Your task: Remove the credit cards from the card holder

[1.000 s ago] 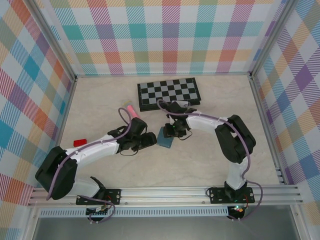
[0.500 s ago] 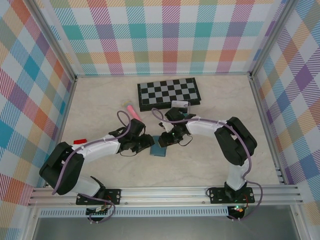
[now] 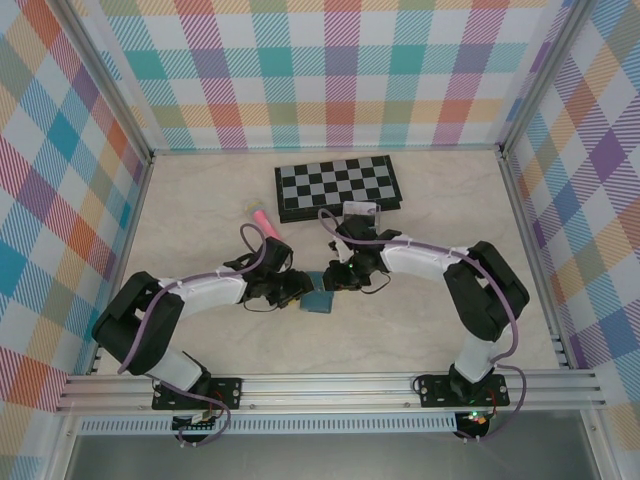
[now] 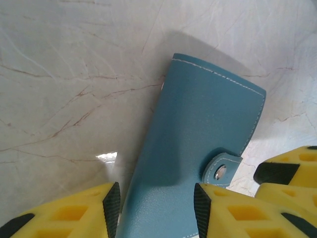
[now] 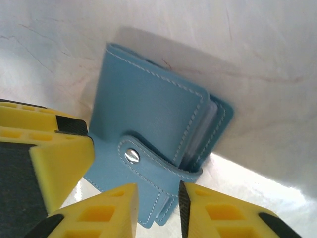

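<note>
Card holder (image 3: 320,298) lies snapped closed on the surface (image 3: 450,210), near the middle, between both hands, with pale credit cards (image 5: 199,131) edge-on inside it. Note that the left hand (image 4: 156,208) has its fingers apart over the end of the card holder, not pinching it. The right hand (image 5: 157,208) straddles the corner at the snap tab (image 5: 131,155), fingers narrowly apart; you cannot tell whether they grip.
</note>
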Motion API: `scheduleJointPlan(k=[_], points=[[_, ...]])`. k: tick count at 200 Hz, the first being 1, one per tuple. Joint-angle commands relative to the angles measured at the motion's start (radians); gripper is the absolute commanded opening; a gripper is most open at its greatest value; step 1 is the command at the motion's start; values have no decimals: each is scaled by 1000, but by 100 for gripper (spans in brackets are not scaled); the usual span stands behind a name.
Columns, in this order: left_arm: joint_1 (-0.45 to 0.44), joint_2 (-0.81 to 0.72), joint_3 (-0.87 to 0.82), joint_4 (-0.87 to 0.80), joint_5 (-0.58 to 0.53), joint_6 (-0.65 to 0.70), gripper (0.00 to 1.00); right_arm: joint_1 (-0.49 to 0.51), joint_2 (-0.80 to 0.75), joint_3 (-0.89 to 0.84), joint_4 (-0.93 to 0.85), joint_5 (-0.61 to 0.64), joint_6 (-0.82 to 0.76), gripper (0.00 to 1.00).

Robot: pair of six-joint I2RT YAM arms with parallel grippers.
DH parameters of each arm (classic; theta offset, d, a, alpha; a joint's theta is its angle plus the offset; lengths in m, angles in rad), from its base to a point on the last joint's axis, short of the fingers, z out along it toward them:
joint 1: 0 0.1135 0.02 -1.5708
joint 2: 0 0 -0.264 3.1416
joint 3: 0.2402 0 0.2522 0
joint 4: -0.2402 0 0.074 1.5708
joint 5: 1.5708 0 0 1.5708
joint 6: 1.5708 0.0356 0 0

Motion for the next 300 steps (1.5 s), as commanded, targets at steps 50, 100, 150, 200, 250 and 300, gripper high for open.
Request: scheduleJointPlan(k=[50,100,150,200,250,300], points=[[43,21,-85,205,153,-17,44,2,90,2,17,-50,60,24],[57,3,-139,393,262,-42,35,2,97,-8,32,-57,62,24],[60,-40,-164,433,243,-42,13,0,-2,-25,30,-3,81,26],[59,-90,-154,350,217,2,2,15,-83,15,-72,126,97,40],[59,-77,-145,346,220,2,0,76,34,148,-141,153,116,43],[59,-87,-145,349,225,0,0,97,120,210,-185,194,129,37]])
